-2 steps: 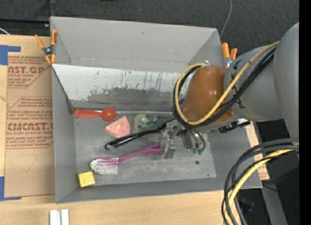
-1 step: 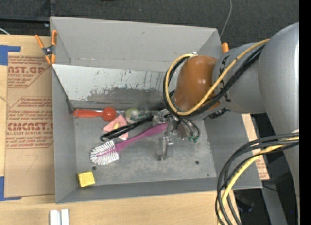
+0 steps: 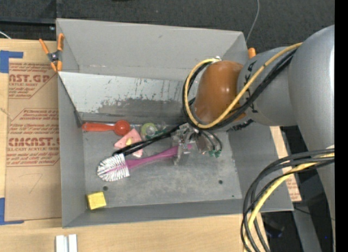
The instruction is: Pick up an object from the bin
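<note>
My gripper [image 3: 184, 148] is low in the middle of the bin, right at the handle end of a purple brush [image 3: 142, 161] with white bristles that lies across the floor. A black rod [image 3: 145, 143] lies slanted just above the brush, its right end under the gripper. Whether either is between the fingers is hidden. Just left of the gripper sit a small green round thing [image 3: 149, 131] and a pink piece [image 3: 131, 137].
A red spoon [image 3: 107, 127] lies along the back wall at the left. A yellow cube [image 3: 97, 201] sits in the front left corner. The arm with its orange cover and yellow cables hangs over the bin's right side.
</note>
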`<state>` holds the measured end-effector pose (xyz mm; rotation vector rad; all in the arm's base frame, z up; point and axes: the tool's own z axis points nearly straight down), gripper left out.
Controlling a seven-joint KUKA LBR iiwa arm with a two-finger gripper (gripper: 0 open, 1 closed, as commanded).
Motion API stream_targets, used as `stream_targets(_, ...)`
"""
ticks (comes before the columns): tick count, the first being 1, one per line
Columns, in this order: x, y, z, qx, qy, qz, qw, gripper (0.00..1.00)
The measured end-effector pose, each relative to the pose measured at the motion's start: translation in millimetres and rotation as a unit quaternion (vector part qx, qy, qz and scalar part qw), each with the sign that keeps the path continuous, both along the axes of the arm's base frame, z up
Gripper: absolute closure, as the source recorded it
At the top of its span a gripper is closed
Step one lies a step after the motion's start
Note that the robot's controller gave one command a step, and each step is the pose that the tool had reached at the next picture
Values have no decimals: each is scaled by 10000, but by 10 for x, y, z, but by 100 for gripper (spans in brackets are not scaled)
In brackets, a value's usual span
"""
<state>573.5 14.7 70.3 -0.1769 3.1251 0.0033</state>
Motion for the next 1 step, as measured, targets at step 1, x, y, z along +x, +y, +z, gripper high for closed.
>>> stream_targets(1,0,0,2,0,0,0,10000,100)
